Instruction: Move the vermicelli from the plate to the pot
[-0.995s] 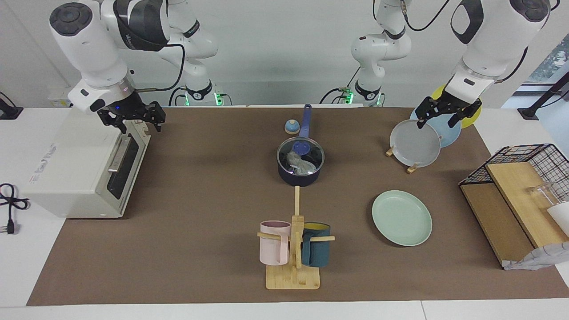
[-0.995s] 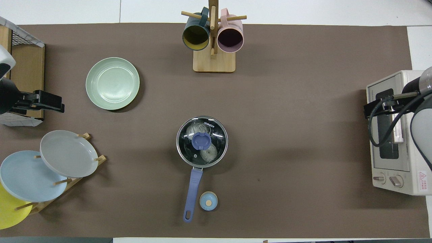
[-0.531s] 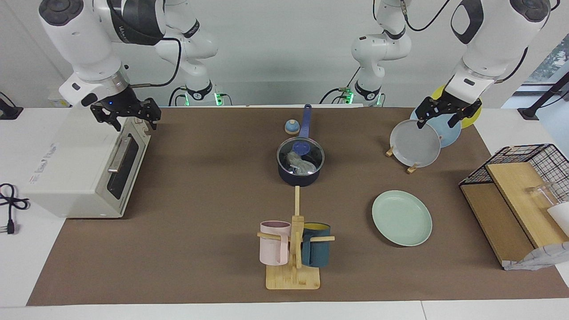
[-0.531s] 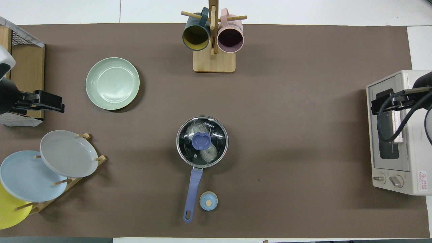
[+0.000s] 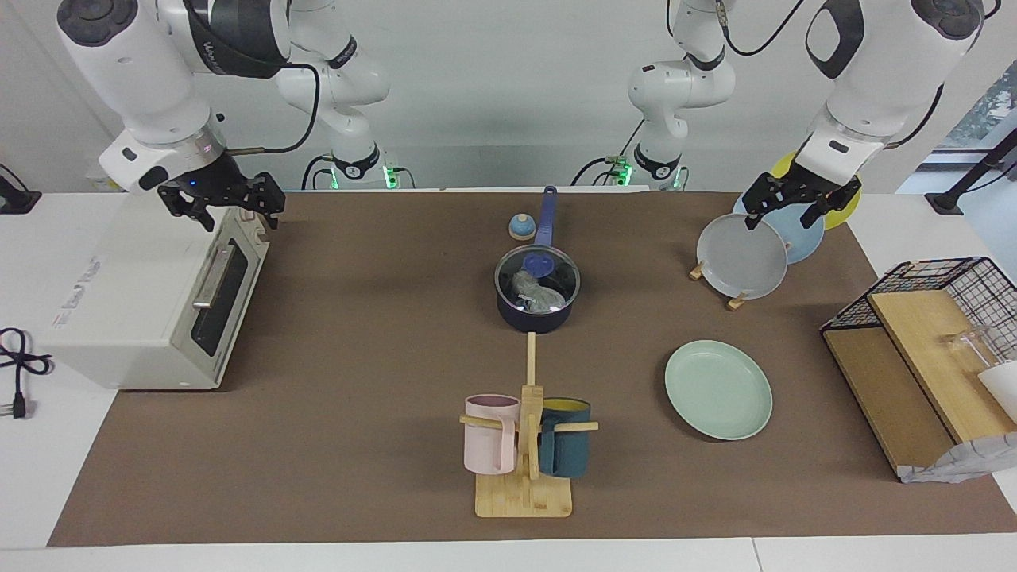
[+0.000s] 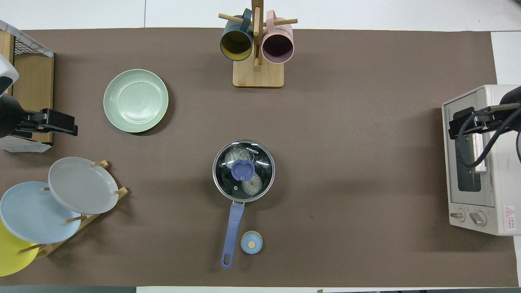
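Looks basically done: vermicelli (image 6: pixel 243 171) sits in the lidded pot (image 5: pixel 534 314), plate (image 6: pixel 135 100) bare at its 10 o'clock, so just park both empty, open tools—left tool (image 5: pixel 801 202), right tool (image 5: pixel 221 200)—clear.

I see both vermicelli (image 6: pixel 243 171) bundles in the navy pot (image 5: pixel 534 314) under its glass lid (image 6: pixel 243 170), mid-table, well apart from either gripper's fingers. Mint plate (image 6: pixel 135 100) lies flat, bare, toward the left arm's end.

Four plates (image 6: pixel 135 100), two mugs (image 6: pixel 236 42), one pot (image 6: pixel 243 171).
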